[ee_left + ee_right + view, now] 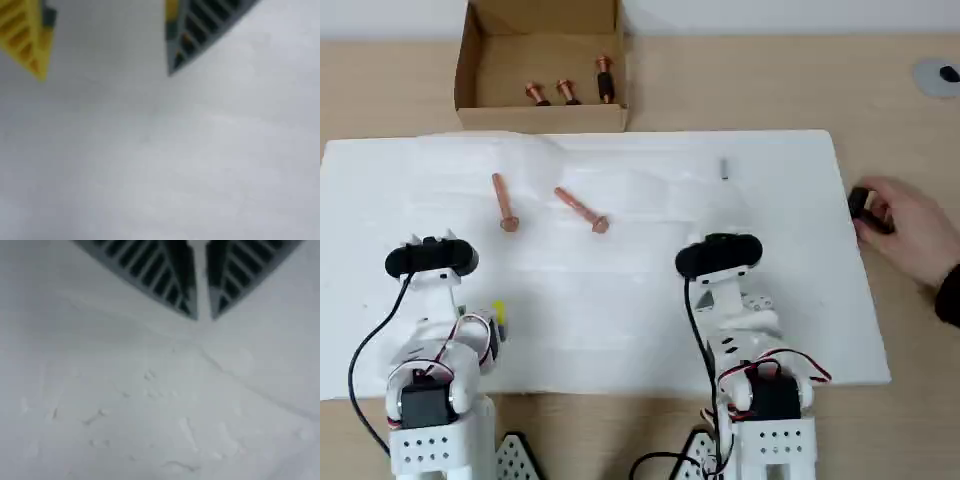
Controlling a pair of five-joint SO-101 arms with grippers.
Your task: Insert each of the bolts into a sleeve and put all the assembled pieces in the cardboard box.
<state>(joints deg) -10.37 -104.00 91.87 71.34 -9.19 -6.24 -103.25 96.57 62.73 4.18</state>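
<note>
Two bare copper bolts lie on the white foam sheet (620,300), one (504,202) left of the other (582,210). The cardboard box (470,70) at the back holds three bolts in dark sleeves (567,92). At the sheet's right edge a person's hand (915,232) holds a black sleeve (865,208). Both arms are folded back at the near edge, well short of the bolts. My left gripper (105,75) is open over bare foam, with nothing between its yellow finger and its dark finger. My right gripper (201,317) is shut, empty, just above the foam.
A small grey pin (725,168) lies on the foam at the back right. A grey disc (935,77) sits on the wooden table at the far right. Bare foam stretches between the arms and the bolts.
</note>
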